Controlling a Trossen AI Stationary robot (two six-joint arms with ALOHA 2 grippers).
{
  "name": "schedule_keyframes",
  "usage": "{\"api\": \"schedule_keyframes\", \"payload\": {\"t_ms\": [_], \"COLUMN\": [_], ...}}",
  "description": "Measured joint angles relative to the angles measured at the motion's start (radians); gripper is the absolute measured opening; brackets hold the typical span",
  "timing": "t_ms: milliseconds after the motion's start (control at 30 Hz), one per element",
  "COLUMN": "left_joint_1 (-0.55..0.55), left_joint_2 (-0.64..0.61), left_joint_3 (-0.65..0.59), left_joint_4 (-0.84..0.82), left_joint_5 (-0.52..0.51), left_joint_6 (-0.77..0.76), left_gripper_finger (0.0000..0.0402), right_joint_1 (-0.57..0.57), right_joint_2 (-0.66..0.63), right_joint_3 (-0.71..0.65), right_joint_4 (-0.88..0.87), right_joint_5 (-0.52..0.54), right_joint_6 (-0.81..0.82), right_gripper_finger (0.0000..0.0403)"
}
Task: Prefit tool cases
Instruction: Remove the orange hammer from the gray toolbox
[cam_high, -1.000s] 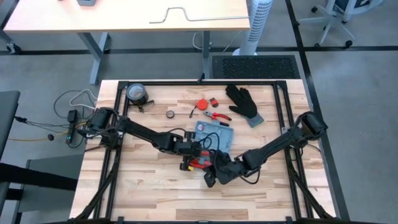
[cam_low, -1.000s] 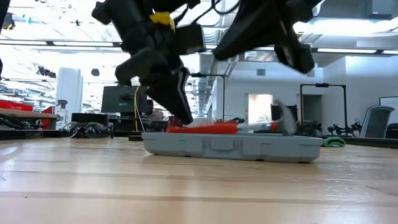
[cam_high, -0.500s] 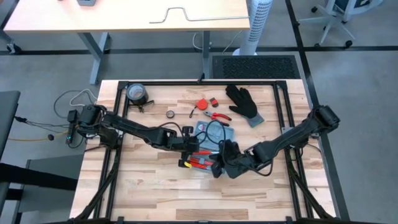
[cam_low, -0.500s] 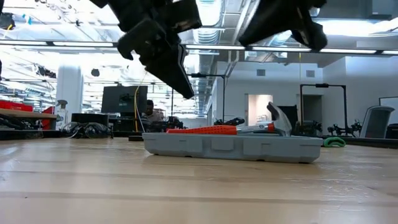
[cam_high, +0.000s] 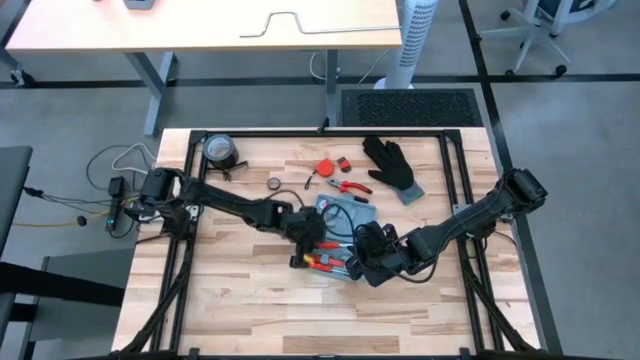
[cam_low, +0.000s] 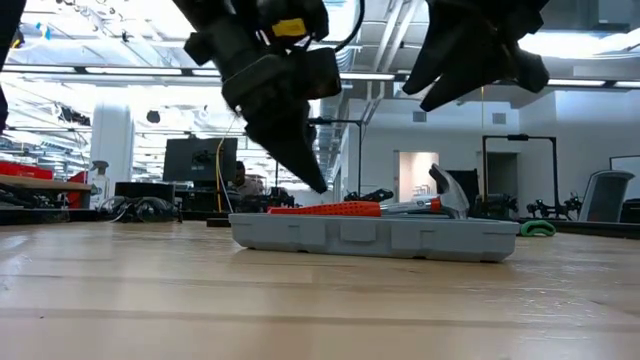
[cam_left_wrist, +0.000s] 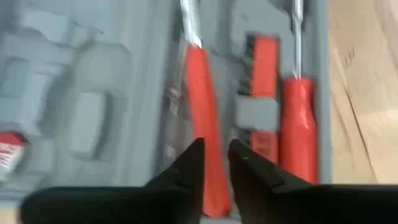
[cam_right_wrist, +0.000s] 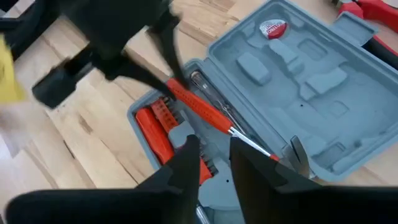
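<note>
The light-blue tool case (cam_high: 345, 212) lies open at the table's middle, its grey-blue moulded slots (cam_right_wrist: 298, 93) facing up. A red-handled hammer (cam_left_wrist: 202, 106) lies slanted across the near half, next to a red bit holder (cam_left_wrist: 264, 62) and a second red handle (cam_left_wrist: 298, 124). The hammer's head rests at the case's right end. My left gripper (cam_left_wrist: 216, 149) hovers just above the slanted hammer (cam_low: 330, 209), fingers a narrow gap apart. My right gripper (cam_right_wrist: 214, 146) hangs higher over the near half, also narrowly open and holding nothing.
At the far side lie a black glove (cam_high: 392, 165), red pliers (cam_high: 350, 186), a red round part (cam_high: 325, 166), a small ring (cam_high: 273, 183) and a tape roll (cam_high: 219, 150). A black cable loops over the case's lid. Bare wood lies along the near edge (cam_high: 300, 320).
My left gripper has risen from the red hammer handle's left end, gone a little toward the table's right edge, and come down again over the case. My right gripper has lifted from beside the case's near edge and moved over the case. The hammer now lies still in the case.
</note>
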Motion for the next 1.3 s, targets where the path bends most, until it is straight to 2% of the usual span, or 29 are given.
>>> {"api": "schedule_keyframes", "payload": {"t_ms": [200,300,667,733,800,933,1167,1300], "left_joint_1": [0.06,0.061,0.032,0.02,0.006,-0.018,-0.036,-0.039], "left_joint_2": [0.0,0.02,0.132,0.147,0.156,0.157,0.126,0.062], "left_joint_3": [0.0,0.001,0.009,0.011,0.01,0.008,0.004,-0.001], "left_joint_4": [0.045,0.05,0.126,0.129,0.117,0.121,0.147,0.109], "left_joint_5": [0.098,0.107,0.124,0.098,0.061,0.003,0.026,0.026], "left_joint_6": [-0.033,-0.039,-0.076,-0.082,-0.091,-0.12,-0.176,-0.177], "left_gripper_finger": [0.0171,0.0197,0.0209,0.0198,0.0167,0.0048,0.0041,0.0041], "right_joint_1": [-0.006,-0.008,-0.03,-0.031,-0.031,-0.023,-0.003,0.013], "right_joint_2": [0.0,0.0,0.001,0.001,0.001,0.001,0.0,-0.006], "right_joint_3": [0.0,0.0,0.0,0.0,0.0,0.0,0.0,0.0], "right_joint_4": [-0.021,-0.04,-0.069,-0.069,-0.078,-0.093,-0.182,-0.202], "right_joint_5": [0.0,0.003,0.023,0.027,0.028,0.078,0.153,0.191], "right_joint_6": [0.001,0.006,0.033,0.035,0.05,0.111,0.254,0.296], "right_gripper_finger": [0.0137,0.014,0.0134,0.0134,0.0134,0.0133,0.0106,0.0096]}}
